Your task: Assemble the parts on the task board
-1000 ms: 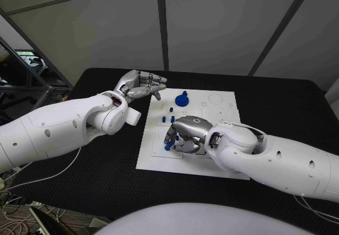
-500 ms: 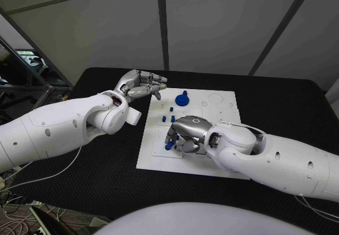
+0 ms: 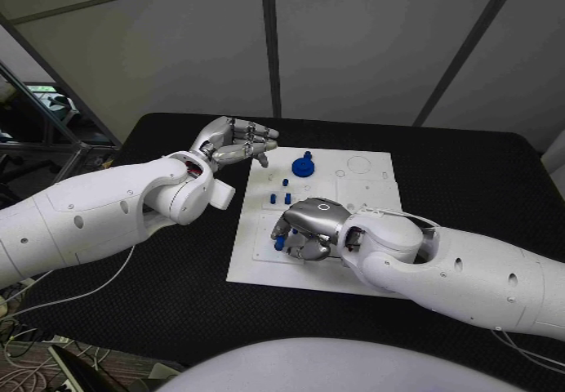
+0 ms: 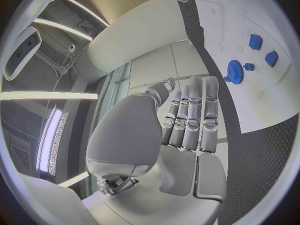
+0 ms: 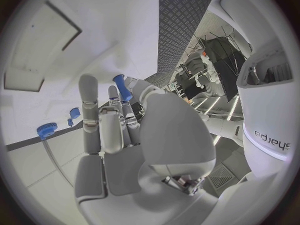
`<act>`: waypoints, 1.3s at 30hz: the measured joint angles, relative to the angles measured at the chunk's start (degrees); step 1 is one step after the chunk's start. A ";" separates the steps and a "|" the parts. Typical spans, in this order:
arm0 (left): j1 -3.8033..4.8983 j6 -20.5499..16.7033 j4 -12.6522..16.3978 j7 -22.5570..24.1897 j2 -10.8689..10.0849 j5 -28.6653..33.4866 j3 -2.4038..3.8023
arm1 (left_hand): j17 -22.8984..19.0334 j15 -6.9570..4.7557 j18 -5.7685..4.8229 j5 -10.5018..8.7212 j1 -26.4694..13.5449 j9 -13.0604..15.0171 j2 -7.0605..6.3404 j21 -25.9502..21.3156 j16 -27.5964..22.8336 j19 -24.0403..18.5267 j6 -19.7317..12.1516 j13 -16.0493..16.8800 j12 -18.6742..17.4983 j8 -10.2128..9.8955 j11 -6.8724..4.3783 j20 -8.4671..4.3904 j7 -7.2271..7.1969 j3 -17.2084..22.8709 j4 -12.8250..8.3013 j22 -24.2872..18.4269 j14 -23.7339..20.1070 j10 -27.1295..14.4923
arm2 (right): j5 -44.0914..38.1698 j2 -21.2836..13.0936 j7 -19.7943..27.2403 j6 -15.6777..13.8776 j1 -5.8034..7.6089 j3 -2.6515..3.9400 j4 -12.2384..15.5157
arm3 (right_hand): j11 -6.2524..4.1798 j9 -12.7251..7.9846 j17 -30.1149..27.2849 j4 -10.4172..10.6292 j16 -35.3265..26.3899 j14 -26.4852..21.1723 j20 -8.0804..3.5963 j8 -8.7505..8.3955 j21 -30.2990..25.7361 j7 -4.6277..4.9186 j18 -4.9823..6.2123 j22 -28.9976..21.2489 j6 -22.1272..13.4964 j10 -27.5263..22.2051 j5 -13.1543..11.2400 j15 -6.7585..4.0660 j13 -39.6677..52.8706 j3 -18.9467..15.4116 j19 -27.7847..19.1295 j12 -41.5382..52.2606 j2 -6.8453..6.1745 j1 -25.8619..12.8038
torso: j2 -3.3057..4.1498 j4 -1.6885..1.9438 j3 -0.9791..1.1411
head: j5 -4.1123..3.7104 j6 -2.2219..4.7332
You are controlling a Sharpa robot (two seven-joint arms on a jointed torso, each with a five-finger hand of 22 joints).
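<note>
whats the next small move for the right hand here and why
Probably lower the right hand a little and seat the blue peg it pinches into the task board. The hand hangs low over the near-left part of the board with the peg at its fingertips, while the left hand hovers off the board's far-left corner holding nothing. Which hole lies under the peg cannot be told.

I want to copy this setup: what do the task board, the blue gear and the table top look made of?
Task board: probably matte white plastic, flat with shallow cut recesses. Blue gear: likely moulded or printed plastic, uniform colour, toothed rim. Table: black mat, diamond-textured in the left wrist view, perhaps rubber.
</note>
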 measured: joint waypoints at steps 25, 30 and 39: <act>0.00 0.22 0.19 -0.26 -0.53 0.00 0.00 | -0.05 0.00 0.00 0.00 0.00 0.00 0.00 -0.22 0.00 0.00 0.00 -0.05 0.00 0.00 0.00 0.00 0.00 0.00 0.00 0.00 0.00 0.00 | 7.67 -14.71 4.12 -16.16 0.21 1.57 7.44 | -1.61 1.80 -2.15 0.22 -0.56 0.00 -0.23 4.16 -2.92 0.73 0.00 -4.08 1.16 4.94 1.11 -0.49 6.83 -9.08 -1.65 20.26 1.56 1.65 | -0.16 -0.13 -0.01 | -3.86 1.75; 0.00 0.23 0.35 -0.29 -1.10 0.00 -0.02 | -0.05 0.00 0.02 0.00 0.00 0.00 0.00 -0.22 0.00 0.00 0.00 -0.05 0.00 0.00 0.00 0.00 0.00 0.00 0.00 -0.05 0.00 0.00 | 14.48 -21.94 2.83 -17.52 0.24 1.96 9.12 | -3.69 2.31 1.56 3.71 4.31 0.00 -2.15 7.10 3.67 -1.56 -1.06 5.90 4.78 12.49 0.75 -2.28 33.44 -12.27 4.46 46.96 0.14 -1.93 | -0.31 -0.31 -0.03 | -6.02 2.58; -0.01 0.20 0.41 -0.29 -1.46 0.01 -0.03 | -0.05 0.00 0.05 0.00 0.00 0.00 0.00 -0.22 0.00 0.00 0.00 -0.05 0.00 0.00 0.00 0.00 0.00 0.00 0.00 -0.05 0.00 0.00 | 20.79 -30.45 -3.72 -16.93 0.18 2.06 13.03 | -4.44 4.47 1.61 8.46 7.81 -0.02 -2.81 11.21 7.77 -2.34 -2.27 12.67 6.80 18.98 4.43 -2.73 67.09 -17.73 7.30 71.68 0.04 -5.16 | -0.65 -1.15 -0.04 | -8.26 2.92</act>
